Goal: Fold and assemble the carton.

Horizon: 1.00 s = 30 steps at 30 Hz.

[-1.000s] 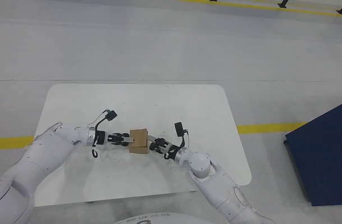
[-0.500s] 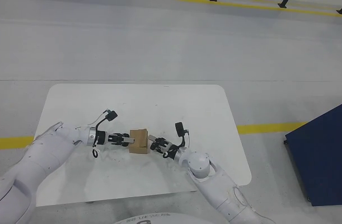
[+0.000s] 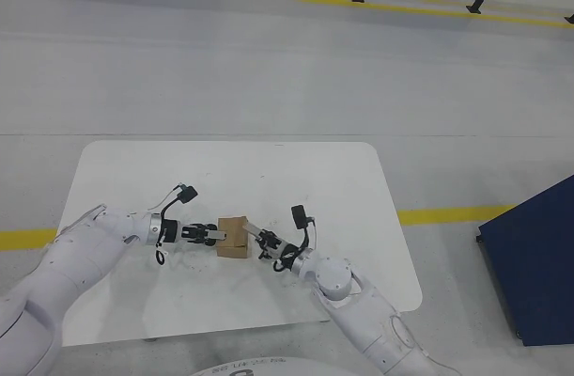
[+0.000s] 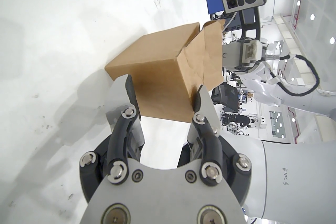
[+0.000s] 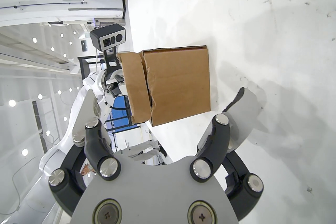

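Top view: a small brown cardboard carton stands on a white rounded-corner table, a little toward 6 o'clock from the table's centre. The left gripper meets the carton from its 9 o'clock side. The right gripper lies at its 3 o'clock side.

Left wrist view: the left gripper is clenched on the carton, with one finger pressed against each of two opposite faces at the near end. A creased brown flap stands out from the carton's far end.

Right wrist view: the right gripper is spread wide and grasps nothing. One of its fingers rests near the table surface, apart from the carton. The flap hangs loose along one edge of the facing panel, parted from it by a ragged seam.
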Each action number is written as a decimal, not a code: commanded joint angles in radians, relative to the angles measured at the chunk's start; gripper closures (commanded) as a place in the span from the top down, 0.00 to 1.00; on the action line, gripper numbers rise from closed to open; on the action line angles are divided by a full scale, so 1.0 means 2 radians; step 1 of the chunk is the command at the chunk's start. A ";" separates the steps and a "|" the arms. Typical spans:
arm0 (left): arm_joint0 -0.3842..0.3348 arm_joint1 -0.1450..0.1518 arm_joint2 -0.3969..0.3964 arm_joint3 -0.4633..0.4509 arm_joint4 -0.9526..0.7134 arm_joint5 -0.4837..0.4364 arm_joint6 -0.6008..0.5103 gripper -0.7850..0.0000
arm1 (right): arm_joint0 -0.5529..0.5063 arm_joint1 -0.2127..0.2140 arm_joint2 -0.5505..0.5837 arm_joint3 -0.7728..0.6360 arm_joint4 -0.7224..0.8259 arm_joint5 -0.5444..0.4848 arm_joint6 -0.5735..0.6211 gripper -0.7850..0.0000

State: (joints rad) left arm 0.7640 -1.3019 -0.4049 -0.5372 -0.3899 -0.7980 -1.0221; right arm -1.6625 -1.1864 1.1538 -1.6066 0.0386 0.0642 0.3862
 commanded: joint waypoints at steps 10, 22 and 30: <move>0.000 -0.001 0.000 0.002 0.002 -0.002 0.002 0.48 | 0.021 -0.006 -0.020 0.003 -0.003 0.060 -0.024 0.43; 0.000 -0.001 -0.001 0.003 0.001 -0.002 0.002 0.48 | 0.022 -0.007 -0.022 0.004 -0.002 0.059 -0.028 0.36; 0.000 -0.001 -0.001 0.002 0.003 -0.003 0.003 0.48 | 0.025 -0.008 -0.021 0.008 0.007 0.054 -0.028 0.53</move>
State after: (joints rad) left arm 0.7644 -1.3041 -0.4064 -0.5324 -0.3849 -0.8025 -1.0175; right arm -1.6151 -1.2023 1.1109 -1.5930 0.0461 0.1750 0.3312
